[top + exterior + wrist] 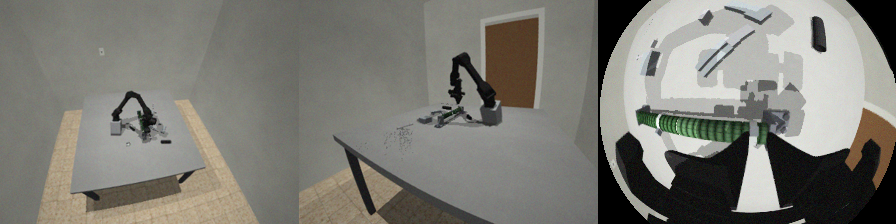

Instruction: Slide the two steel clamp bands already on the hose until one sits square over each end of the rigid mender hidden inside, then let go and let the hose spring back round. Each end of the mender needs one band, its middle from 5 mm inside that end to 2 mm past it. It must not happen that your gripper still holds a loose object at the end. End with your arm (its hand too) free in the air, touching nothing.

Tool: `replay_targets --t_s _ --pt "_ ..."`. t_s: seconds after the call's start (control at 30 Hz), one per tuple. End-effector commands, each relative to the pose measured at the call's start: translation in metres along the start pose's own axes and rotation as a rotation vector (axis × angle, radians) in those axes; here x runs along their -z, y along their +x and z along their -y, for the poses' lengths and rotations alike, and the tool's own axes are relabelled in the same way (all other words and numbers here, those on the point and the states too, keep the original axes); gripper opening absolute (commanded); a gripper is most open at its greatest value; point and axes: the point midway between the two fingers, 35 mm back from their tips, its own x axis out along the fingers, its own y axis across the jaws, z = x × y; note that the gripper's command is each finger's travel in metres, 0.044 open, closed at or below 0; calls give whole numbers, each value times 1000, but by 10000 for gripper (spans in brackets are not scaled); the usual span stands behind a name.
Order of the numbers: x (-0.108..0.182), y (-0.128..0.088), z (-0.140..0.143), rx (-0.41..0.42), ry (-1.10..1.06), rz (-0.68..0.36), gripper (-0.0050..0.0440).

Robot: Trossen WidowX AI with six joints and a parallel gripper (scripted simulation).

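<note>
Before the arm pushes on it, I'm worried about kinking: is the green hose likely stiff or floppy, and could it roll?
The green hose looks ribbed, so it probably flexes and squashes under a pinch. Grey fixtures seem to hold its ends, so it likely won't roll away.
</note>
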Motion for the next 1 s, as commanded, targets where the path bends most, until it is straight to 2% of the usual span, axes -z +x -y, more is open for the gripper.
replay_targets --t_s 0.0,0.23,0.7,0.97 --pt "6 14 -2 -15 10 -18 90" --pt "6 24 -3 -16 10 -18 90" --pt "6 24 -3 -16 10 -18 90" --pt "4 22 -2 -9 4 -13 50"
